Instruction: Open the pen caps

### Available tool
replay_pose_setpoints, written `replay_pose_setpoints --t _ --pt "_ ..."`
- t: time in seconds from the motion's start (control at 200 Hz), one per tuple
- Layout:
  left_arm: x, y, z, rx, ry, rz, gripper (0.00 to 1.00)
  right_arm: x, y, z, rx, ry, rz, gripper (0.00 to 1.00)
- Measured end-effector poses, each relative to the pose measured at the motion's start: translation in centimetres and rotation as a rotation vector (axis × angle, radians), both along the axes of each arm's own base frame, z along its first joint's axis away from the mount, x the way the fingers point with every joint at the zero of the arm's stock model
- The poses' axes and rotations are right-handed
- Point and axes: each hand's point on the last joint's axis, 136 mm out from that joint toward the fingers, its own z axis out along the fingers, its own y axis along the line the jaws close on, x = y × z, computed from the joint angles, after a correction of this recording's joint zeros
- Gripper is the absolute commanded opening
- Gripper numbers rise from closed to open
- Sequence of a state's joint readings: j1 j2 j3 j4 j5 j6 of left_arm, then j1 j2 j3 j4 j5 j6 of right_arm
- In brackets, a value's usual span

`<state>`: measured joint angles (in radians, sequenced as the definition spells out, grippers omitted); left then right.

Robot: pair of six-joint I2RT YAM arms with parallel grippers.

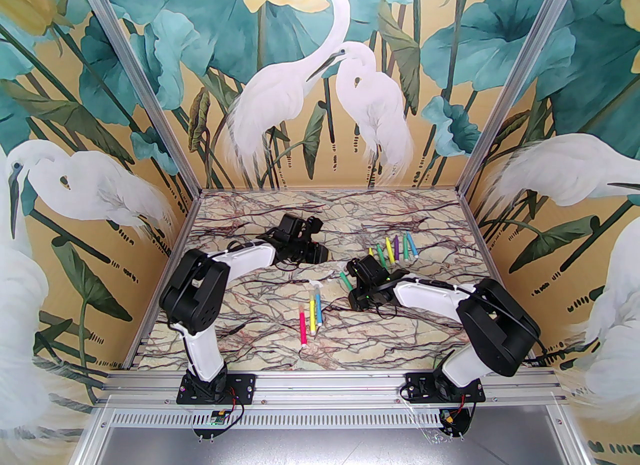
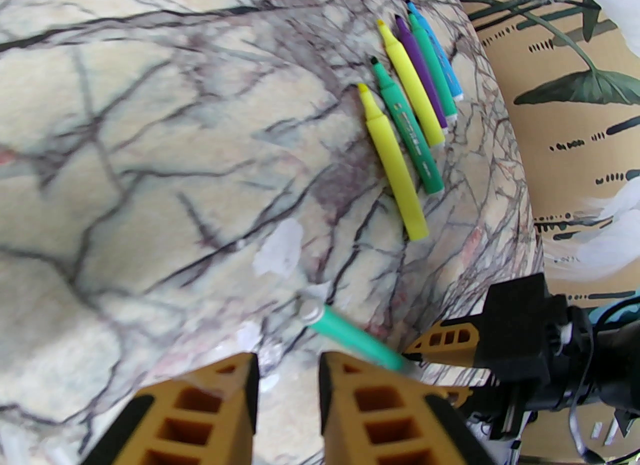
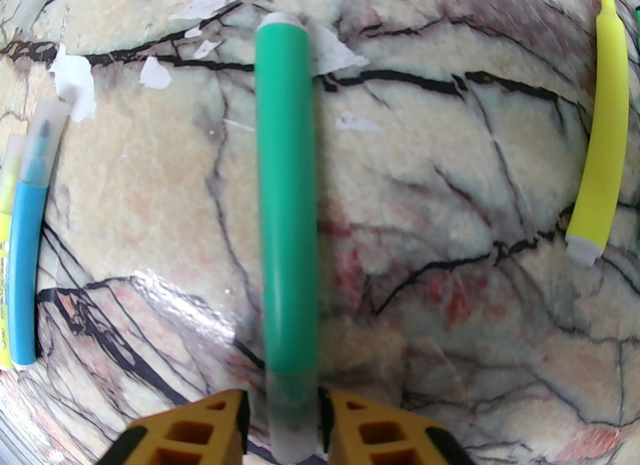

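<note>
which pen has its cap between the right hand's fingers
The green pen between the two arms: its clear cap sits in the right hand. The far uncapped group and the three capped pens lie loose on the table.

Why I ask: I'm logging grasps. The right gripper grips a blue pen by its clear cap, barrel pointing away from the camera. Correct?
Wrong colour: the pen is green, not blue. The right wrist view shows the right gripper gripping the green pen by its clear cap, barrel pointing away from the camera.
</note>
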<state>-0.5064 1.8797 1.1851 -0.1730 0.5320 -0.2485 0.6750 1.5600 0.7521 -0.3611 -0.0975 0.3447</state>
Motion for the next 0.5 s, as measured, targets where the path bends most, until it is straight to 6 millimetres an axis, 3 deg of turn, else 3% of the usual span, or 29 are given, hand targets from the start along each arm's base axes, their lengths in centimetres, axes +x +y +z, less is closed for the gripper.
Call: replay_pose_setpoints --t 0.365,0.5 --pt "0.5 -4.3 -0.3 -0.009 -0.029 -0.097 0.18 -0.7 -1.9 1.9 0.028 -0.061 -0.122 0.32" --pt "0.2 -5.6 -0.8 -0.005 -0.025 -0.137 0.18 -1.3 -1.1 3.5 0.086 -0.087 -0.121 0.29"
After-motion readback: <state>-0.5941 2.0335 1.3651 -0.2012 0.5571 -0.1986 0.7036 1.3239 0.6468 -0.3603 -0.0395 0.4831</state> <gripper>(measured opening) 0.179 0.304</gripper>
